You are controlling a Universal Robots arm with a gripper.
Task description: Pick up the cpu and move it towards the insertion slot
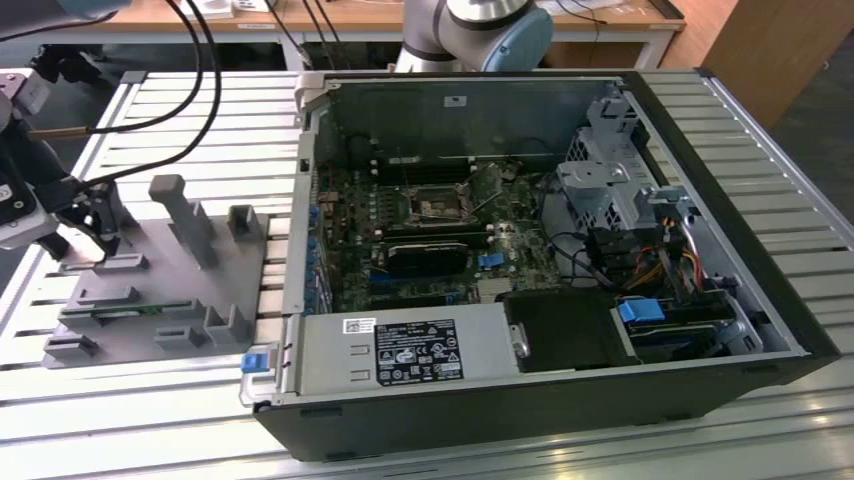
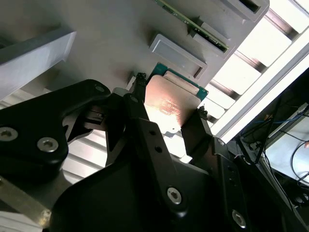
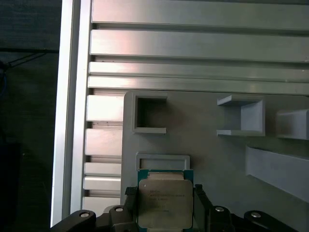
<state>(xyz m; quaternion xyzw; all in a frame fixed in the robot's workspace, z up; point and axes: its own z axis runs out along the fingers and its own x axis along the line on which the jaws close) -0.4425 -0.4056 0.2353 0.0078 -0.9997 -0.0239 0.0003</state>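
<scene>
The black two-fingered gripper (image 1: 87,222) hangs at the exterior view's left edge, over the far-left corner of a flat grey plastic fixture plate (image 1: 174,290) studded with upright holders and pockets. The plate lies on a slatted aluminium table (image 1: 774,140), just beside an open black computer case (image 1: 747,250) that takes up the middle and the exterior view's right of the frame.

In both wrist views the gripper (image 2: 170,99) (image 3: 163,195) is pinching the cpu (image 2: 169,104) (image 3: 164,205), a flat square chip with a silvery metal top and a thin green rim. One black finger (image 2: 145,130) (image 3: 129,195) presses on each of two opposite edges. The chip sits level between them, metal face towards the cameras. It is over the grey plate (image 3: 217,159), just beside a shallow rectangular recess with a raised pale rim (image 3: 162,158) (image 2: 176,54). Whether the chip rests on the plate or is lifted clear of it I cannot tell.

The insertion slot (image 1: 438,207), a square socket with a shiny metal frame and dark centre, lies on the green motherboard inside the case, near the middle of the exterior view and well apart from the gripper. A narrow green circuit strip (image 1: 123,311) lies in a holder at the plate's lower left in the exterior view.
</scene>
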